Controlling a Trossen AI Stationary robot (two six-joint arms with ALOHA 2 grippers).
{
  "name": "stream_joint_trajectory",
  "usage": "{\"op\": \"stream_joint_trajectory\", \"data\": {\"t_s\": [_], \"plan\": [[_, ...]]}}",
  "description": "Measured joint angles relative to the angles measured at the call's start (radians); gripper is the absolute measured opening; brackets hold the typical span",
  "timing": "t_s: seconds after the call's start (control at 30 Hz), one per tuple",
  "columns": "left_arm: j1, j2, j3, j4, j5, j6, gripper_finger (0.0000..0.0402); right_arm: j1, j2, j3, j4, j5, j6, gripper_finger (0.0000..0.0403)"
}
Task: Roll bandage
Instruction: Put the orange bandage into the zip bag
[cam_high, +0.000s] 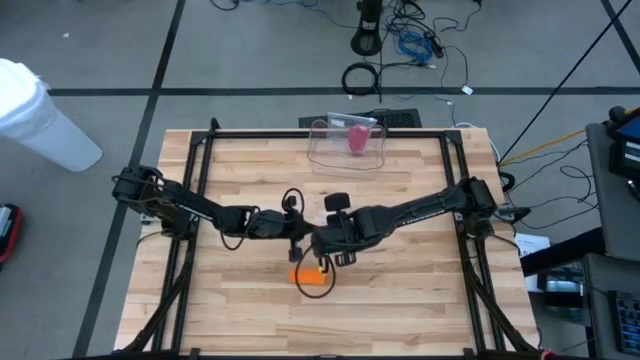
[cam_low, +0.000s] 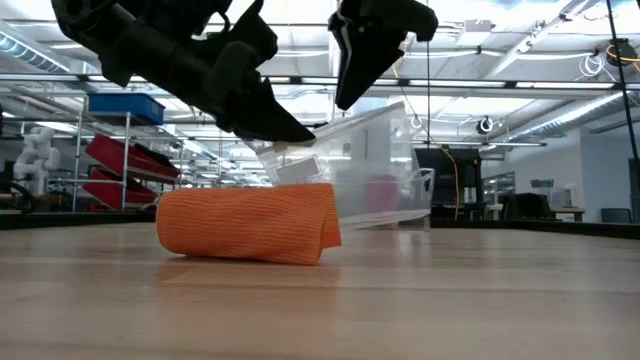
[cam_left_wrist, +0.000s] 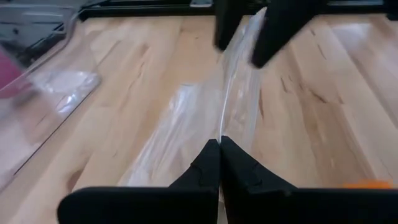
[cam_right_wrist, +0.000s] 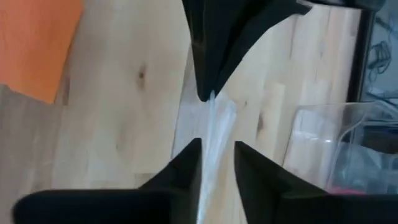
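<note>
Over the middle of the wooden counter (cam_high: 240, 300), both arms stretch inward from opposite side edges and meet above a clear plastic wrapper (cam_left_wrist: 205, 118), held by the left one only. The left tool (cam_left_wrist: 220, 144) is clamped shut on one end of the film; the right tool (cam_right_wrist: 217, 148) has its fingers slightly parted around the other end, not gripping it. The orange bandage (cam_low: 250, 222) lies loosely rolled on the counter just toward the near edge from the two tools, touched by neither. A clear bin (cam_high: 345, 145) holding something pink sits by the far edge. Doing this step well likely means clearing the wrapper aside without dragging it across the roll, then returning to tighten the bandage.
</note>
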Motion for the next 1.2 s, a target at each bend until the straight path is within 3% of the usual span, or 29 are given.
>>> {"op": "stream_joint_trajectory", "data": {"t_s": [0.17, 0.33, 0.6, 0.87, 1.0, 1.2], "plan": [[0.0, 0.0, 0.0, 0.001, -0.057, -0.043, 0.0001, 0.035, -0.006, 0.0, 0.037, -0.004, -0.012, 0.0117], [0.007, 0.0, 0.0, 0.024, -0.069, -0.045, 0.0, 0.051, 0.031, 0.001, 0.057, -0.064, -0.116, 0.0119], [0.006, 0.0, 0.0, 0.044, -0.045, -0.071, 0.0, 0.045, 0.062, 0.0, 0.061, 0.18, -0.235, 0.0103], [0.016, 0.0, 0.0, 0.058, -0.008, -0.118, 0.0, 0.041, 0.057, 0.0, 0.056, 0.073, -0.236, 0.0102], [0.021, 0.0, 0.0, 0.06, -0.007, -0.123, 0.0, 0.041, 0.056, 0.0, 0.042, 0.068, -0.205, 0.0102], [0.021, 0.0, 0.0, 0.134, 0.105, -0.15, 0.0, 0.022, 0.058, 0.0, -0.018, 0.067, -0.151, 0.0102]]}}
